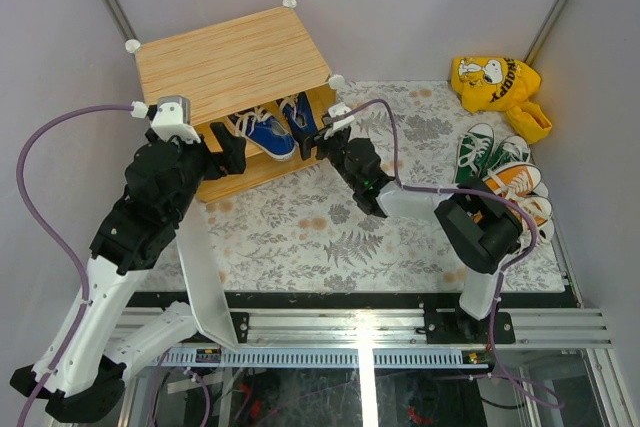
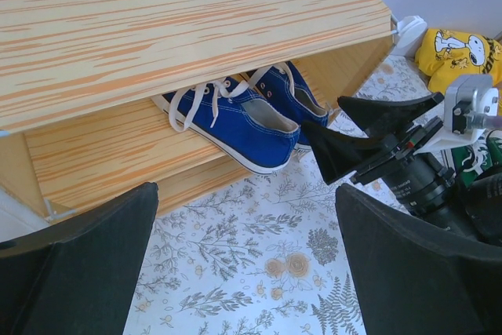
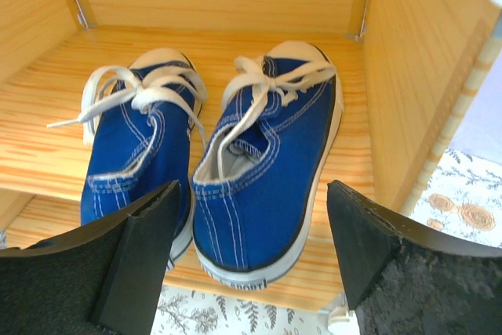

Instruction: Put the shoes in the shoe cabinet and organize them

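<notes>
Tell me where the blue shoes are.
In the top view, the blue shoes sit side by side on a shelf inside the shoe cabinet, toward its right wall, directly ahead of the right arm's open fingers.

Yellow cartoon-dog bag (image 1: 496,84) on floral tablecloth (image 1: 330,227), far right corner

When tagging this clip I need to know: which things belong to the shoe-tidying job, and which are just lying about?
Job: blue shoes on the upper shelf; shoe cabinet; green shoes and orange shoes on the right.
Lying about: yellow bag; floral mat.
</notes>
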